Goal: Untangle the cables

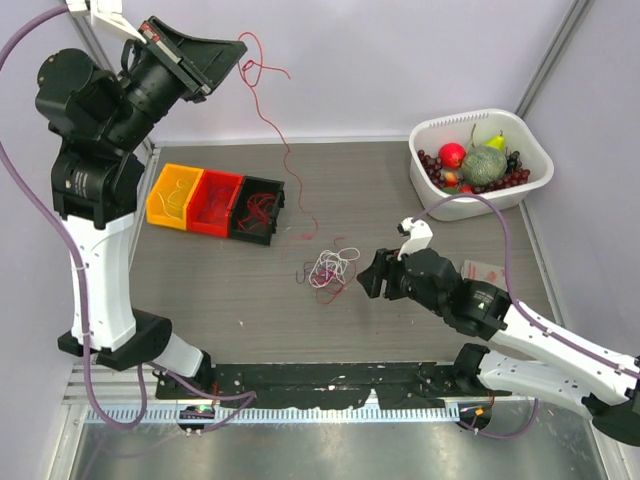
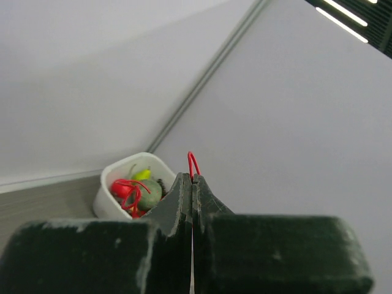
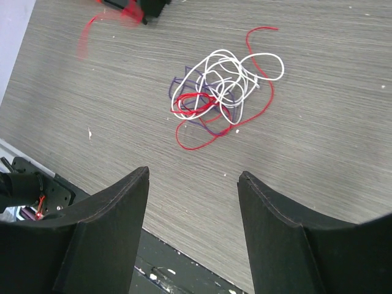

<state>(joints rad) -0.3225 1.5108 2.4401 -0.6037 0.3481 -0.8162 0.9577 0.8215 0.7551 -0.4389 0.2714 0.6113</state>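
Overhead and wrist views of the table [image 1: 240,300]. The left arm [image 1: 100,170] is raised high above the far left corner; the left jaws are pressed fully together on a single red cable [image 1: 286,150], a short loop of which stands out above their tips in the left wrist view [image 2: 193,164]. From the jaws this cable hangs in a long loose line, its lower end in the air, clear of the table. The tangle of cables [image 1: 331,268], mostly white strands with red and dark purple ones [image 3: 223,92], lies near the middle of the table, somewhat toward the near edge. The right jaws are spread wide and grip nothing; they hover low beside the tangle, on its right-edge side, apart from it. Three bins, yellow [image 1: 172,195], red [image 1: 215,203] and black [image 1: 257,211], sit in a row toward the left edge. A white basket [image 1: 432,135] of fruit occupies the far right corner.
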